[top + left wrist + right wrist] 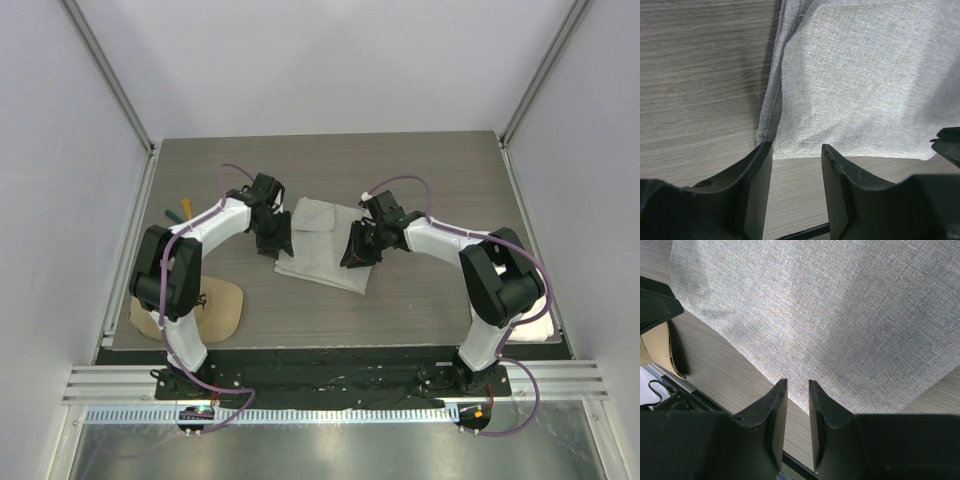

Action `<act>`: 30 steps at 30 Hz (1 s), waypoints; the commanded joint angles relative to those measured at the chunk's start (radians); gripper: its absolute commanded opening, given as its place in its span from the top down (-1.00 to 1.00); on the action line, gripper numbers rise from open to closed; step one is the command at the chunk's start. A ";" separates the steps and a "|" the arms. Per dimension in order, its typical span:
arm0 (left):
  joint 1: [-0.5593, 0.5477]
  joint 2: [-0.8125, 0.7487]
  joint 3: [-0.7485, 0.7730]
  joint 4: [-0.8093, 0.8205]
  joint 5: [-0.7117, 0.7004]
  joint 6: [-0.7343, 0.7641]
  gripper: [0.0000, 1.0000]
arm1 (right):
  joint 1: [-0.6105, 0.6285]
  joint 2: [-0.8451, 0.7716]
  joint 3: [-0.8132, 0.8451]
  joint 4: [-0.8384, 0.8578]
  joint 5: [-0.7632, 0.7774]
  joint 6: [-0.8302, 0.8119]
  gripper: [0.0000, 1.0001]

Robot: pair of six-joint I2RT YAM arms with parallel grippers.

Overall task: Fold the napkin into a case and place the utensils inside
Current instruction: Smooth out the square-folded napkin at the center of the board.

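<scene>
The light grey napkin (322, 243) lies folded in the middle of the table. My left gripper (274, 240) is at its left edge, low over the table. In the left wrist view the gripper (796, 150) is open and empty, with its fingertips at the napkin's (865, 75) near corner, where a doubled edge shows. My right gripper (358, 250) is at the napkin's right edge. In the right wrist view it (797, 385) is narrowly open and empty, with its tips at the cloth's (830, 310) edge. The orange-yellow and teal handled utensils (178, 213) lie at the far left. I cannot make out the gold spoon.
A tan cap (192, 310) lies at the near left beside the left arm. A white towel (543, 325) lies at the near right edge behind the right arm. Frame posts stand at the table's back corners.
</scene>
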 commanded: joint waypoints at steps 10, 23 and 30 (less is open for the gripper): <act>0.003 0.049 0.074 -0.047 -0.013 0.057 0.03 | -0.001 -0.042 0.011 0.035 -0.017 0.003 0.42; 0.003 0.060 0.074 -0.087 -0.011 0.054 0.38 | 0.001 -0.055 -0.006 0.040 -0.029 0.004 0.43; 0.003 0.057 0.129 -0.149 0.085 0.072 0.78 | 0.004 -0.052 -0.009 0.038 -0.039 0.004 0.43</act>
